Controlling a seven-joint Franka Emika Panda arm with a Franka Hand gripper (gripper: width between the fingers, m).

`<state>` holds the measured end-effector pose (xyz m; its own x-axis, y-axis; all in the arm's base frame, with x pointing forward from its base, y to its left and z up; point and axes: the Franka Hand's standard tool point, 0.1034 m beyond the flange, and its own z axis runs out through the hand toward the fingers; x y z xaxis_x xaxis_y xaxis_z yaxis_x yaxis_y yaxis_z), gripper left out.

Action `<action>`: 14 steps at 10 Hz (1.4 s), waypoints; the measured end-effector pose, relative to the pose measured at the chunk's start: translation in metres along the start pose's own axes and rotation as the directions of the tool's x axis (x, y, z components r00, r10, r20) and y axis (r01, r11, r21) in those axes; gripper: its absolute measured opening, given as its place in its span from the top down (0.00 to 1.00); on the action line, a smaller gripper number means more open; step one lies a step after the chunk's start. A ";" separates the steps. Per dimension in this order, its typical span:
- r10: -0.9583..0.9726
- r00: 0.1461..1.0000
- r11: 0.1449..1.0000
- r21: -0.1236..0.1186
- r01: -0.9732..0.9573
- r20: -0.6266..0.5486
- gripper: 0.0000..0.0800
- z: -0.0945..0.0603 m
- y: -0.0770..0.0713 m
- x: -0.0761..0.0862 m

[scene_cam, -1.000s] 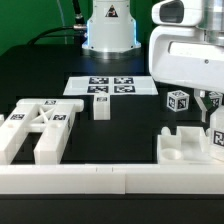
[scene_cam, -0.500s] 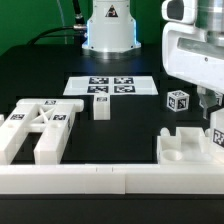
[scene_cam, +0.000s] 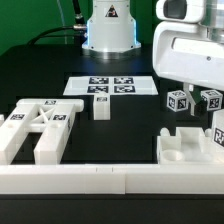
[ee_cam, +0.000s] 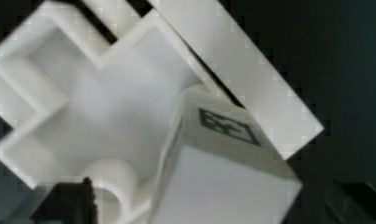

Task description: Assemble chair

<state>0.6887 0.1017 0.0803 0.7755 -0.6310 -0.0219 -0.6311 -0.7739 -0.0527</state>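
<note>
Spreading over the matte black worktop (scene_cam: pixel 40 70) in the exterior view are the chair's loose parts, all blocky white plastic with small black-and-white square tags. The slotted back frame (scene_cam: pixel 35 125) lies flat at the exterior view's left, its straight bars crossing around rectangular openings. A short bar leg (scene_cam: pixel 100 107) stands upright just in front of the marker board (scene_cam: pixel 110 87), a thin flat sheet of printed squares. At the exterior view's right the seat block (scene_cam: pixel 185 147) sits low, its top stepped and notched. Behind it a tagged cube (scene_cam: pixel 178 100) and a second tagged cube (scene_cam: pixel 212 98) stand near each other. The gripper (scene_cam: pixel 197 92) hangs close by them under the arm's glossy white housing (scene_cam: pixel 190 50); its fingers are mostly hidden, but they are spread and not pinching anything. A long smooth white rail (scene_cam: pixel 90 180) runs along the front. In the wrist view, a tagged white block (ee_cam: pixel 229 150) with flat faces and sharp edges fills the blurred picture, lying against broader white slabs (ee_cam: pixel 96 90) over dark ground.
</note>
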 end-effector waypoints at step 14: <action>-0.923 0.385 0.384 -0.055 0.922 0.016 0.19 0.000 0.002 0.003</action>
<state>0.6897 0.0987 0.0801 0.8814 0.4717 0.0245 0.4715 -0.8818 0.0141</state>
